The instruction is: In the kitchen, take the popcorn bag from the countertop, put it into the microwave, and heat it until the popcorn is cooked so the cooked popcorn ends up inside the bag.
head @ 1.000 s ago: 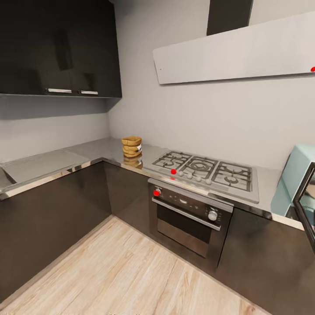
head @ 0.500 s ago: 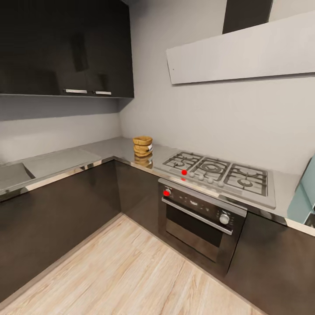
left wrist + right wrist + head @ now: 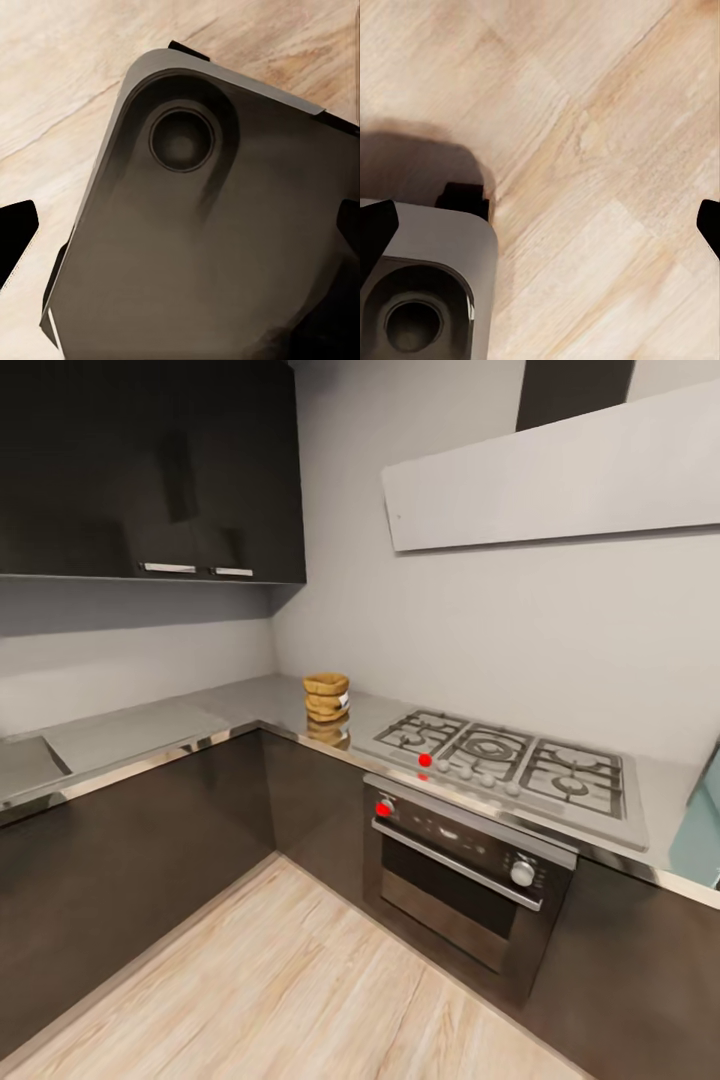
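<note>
Popcorn bag [image 3: 327,697], small tan crumpled paper sack w/ white band, stands upright on glossy grey countertop [image 3: 250,705], rolled rim up, long axis vertical. Both wrist cams look down at pale wood floor [image 3: 585,112]; left gripper [image 3: 180,225] and right gripper [image 3: 540,225] fingertips sit wide apart at pic edges, both spread, holding nothing.

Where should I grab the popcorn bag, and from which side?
Judging from here: pinch the rolled rim of the popcorn bag, coming from the aisle side over the countertop edge. It stands upright near the corner, wall behind and hob beside it, so the front looks free.

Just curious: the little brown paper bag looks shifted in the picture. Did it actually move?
No. The popcorn bag sits at the same spot on the countertop, beside the gas hob. The whole view shifted, so the camera moved.
</note>
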Available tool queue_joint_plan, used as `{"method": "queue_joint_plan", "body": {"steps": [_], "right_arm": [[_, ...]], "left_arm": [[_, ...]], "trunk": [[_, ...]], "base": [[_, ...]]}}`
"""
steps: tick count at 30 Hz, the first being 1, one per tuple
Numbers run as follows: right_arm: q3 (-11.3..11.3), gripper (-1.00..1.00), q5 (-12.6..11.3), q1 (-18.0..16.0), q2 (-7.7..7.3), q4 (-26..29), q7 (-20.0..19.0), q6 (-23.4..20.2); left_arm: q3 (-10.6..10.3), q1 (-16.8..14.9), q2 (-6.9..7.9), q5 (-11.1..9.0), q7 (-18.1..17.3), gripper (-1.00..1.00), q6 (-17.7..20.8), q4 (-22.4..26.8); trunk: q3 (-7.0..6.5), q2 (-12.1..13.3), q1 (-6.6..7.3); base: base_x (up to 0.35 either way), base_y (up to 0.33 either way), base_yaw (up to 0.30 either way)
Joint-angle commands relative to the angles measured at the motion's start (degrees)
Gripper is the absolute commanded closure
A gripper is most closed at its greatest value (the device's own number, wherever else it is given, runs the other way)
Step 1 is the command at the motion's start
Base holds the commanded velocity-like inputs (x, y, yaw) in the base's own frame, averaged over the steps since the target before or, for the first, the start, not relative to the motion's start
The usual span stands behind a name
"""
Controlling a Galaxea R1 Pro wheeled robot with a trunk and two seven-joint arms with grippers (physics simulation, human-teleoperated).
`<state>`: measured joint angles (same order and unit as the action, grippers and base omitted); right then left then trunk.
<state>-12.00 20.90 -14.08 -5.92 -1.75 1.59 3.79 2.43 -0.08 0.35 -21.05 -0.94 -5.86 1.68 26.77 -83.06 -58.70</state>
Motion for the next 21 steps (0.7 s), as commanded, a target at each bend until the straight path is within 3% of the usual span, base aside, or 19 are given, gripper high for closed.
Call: {"method": "queue_joint_plan", "body": {"steps": [1, 21], "right_arm": [[-0.48, -1.00, 0.55, -0.07, -0.04, -0.19, 0.17, 0.33], [-0.48, -1.00, 0.57, -0.07, -0.07, -0.19, 0.08, -0.01]], "left_arm": [[0.18, -0.01, 0.00, -0.13, -0.10, -1.00, -0.07, 0.00], [0.18, -0.01, 0.00, -0.13, -0.12, -1.00, 0.31, -0.01]], "trunk": [[0.05, -0.02, -0.03], [0.05, -0.02, -0.03]], "base": [[0.316, 0.104, 0.000], [0.309, 0.191, 0.000]]}}
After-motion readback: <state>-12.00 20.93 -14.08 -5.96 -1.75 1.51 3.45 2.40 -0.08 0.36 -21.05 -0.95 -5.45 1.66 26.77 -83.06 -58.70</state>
